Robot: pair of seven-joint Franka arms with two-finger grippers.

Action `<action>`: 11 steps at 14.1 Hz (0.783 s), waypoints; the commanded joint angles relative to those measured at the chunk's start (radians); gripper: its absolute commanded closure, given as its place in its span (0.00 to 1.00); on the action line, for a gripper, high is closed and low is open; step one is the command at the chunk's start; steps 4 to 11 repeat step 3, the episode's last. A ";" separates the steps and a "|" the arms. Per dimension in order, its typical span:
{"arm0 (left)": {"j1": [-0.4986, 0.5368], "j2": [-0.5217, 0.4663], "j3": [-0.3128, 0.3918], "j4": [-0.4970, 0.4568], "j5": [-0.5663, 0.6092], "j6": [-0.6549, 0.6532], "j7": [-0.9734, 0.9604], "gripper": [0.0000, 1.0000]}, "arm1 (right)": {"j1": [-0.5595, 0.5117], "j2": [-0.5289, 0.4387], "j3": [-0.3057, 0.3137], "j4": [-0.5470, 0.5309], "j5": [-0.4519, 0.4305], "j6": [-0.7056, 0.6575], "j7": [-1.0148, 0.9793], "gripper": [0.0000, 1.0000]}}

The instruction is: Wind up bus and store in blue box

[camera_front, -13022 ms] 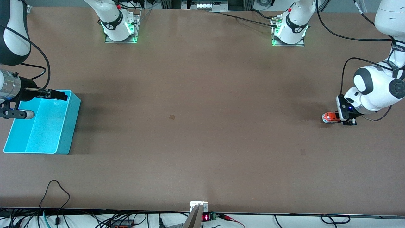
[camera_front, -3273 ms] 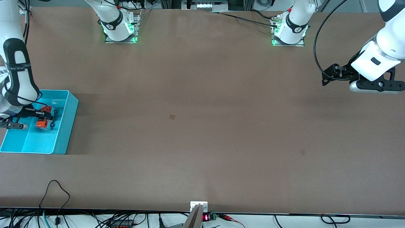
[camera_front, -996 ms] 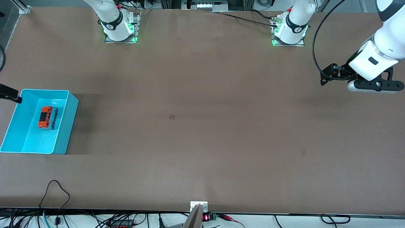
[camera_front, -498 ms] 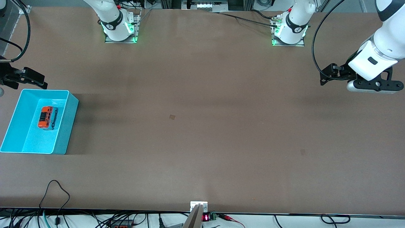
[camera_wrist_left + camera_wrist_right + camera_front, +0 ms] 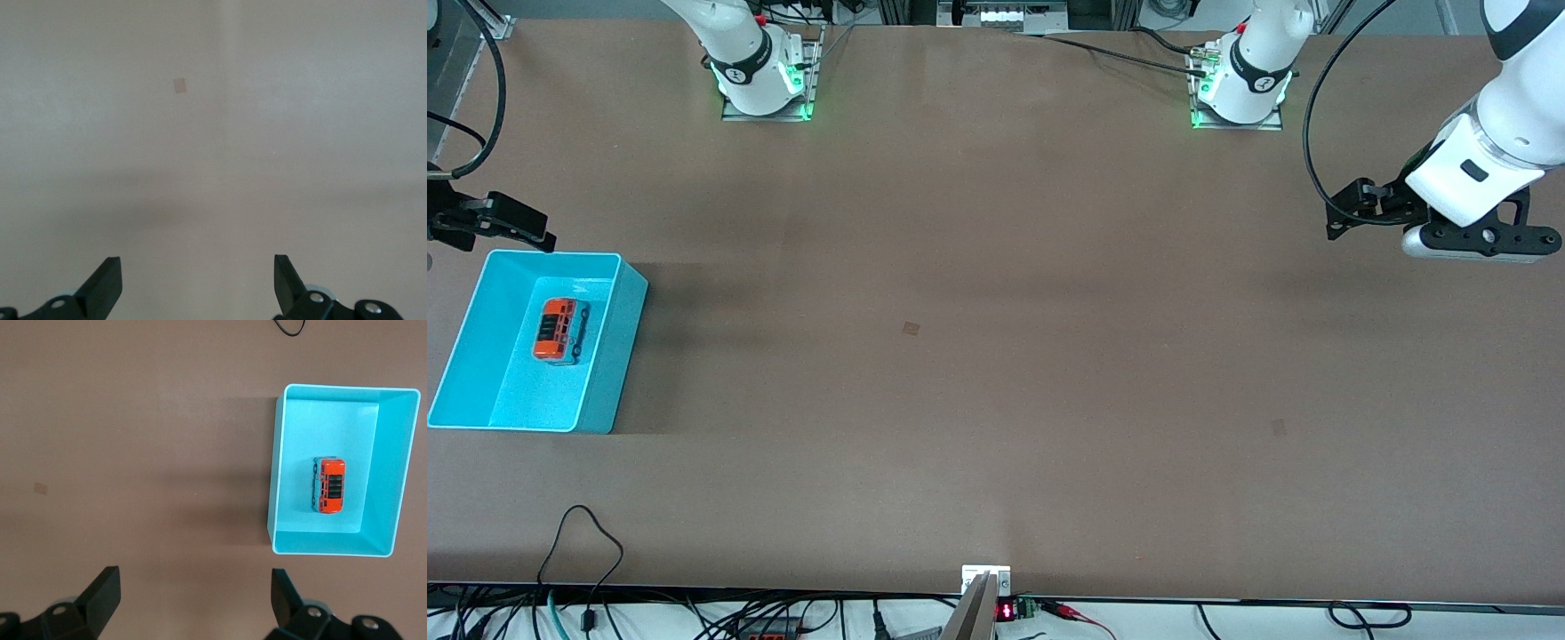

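The bus (image 5: 560, 330), orange-red with dark roof windows, lies on the floor of the blue box (image 5: 618, 320) at the right arm's end of the table. The right wrist view looks down on the box (image 5: 330, 543) with the bus (image 5: 330, 485) inside it. My right gripper (image 5: 505, 233) hangs open and empty over the table, just off the box's rim on the side toward the robot bases. Its fingers frame bare table (image 5: 195, 597). My left gripper (image 5: 1347, 213) waits open and empty over bare table at the left arm's end (image 5: 197, 283).
A small tape patch (image 5: 911, 328) marks the table's middle and another (image 5: 1278, 428) lies nearer the camera toward the left arm's end. Cables (image 5: 587, 533) loop over the front edge. The arm bases (image 5: 760, 80) (image 5: 1240, 89) stand along the table's edge farthest from the camera.
The right gripper has settled beside the box, higher over the table. The bus lies still in the box. The left arm has risen.
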 commanded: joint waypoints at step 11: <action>-0.004 -0.011 -0.002 0.003 0.019 -0.009 -0.013 0.00 | -0.005 -0.011 0.007 -0.003 -0.013 -0.005 0.012 0.00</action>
